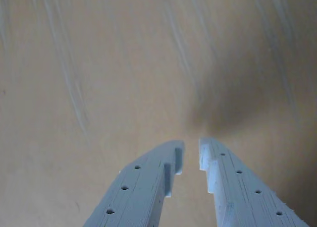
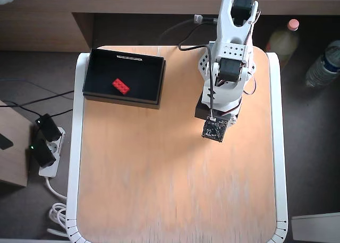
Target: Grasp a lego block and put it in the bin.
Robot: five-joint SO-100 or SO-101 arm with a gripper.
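One lego block (image 2: 120, 86), bright red, lies flat inside the bin (image 2: 154, 78) at the upper left of the overhead view, slightly left of the tray's middle and turned diagonally. A thin pale strip runs along the bin's far long rim; any print on it is too small to read. Your arm (image 2: 227, 62) stands at upper centre-right, folded over the wooden table (image 2: 170, 190), well apart from the bin. In the wrist view your gripper (image 1: 191, 152) fills the lower edge: two pale fingers (image 1: 148, 182) nearly closed, a narrow gap between the tips, nothing pinched, blurred tabletop beneath. Two bottles (image 2: 281, 38) stand at upper right, labels unreadable. A power strip (image 2: 45, 147) sits at the left edge.
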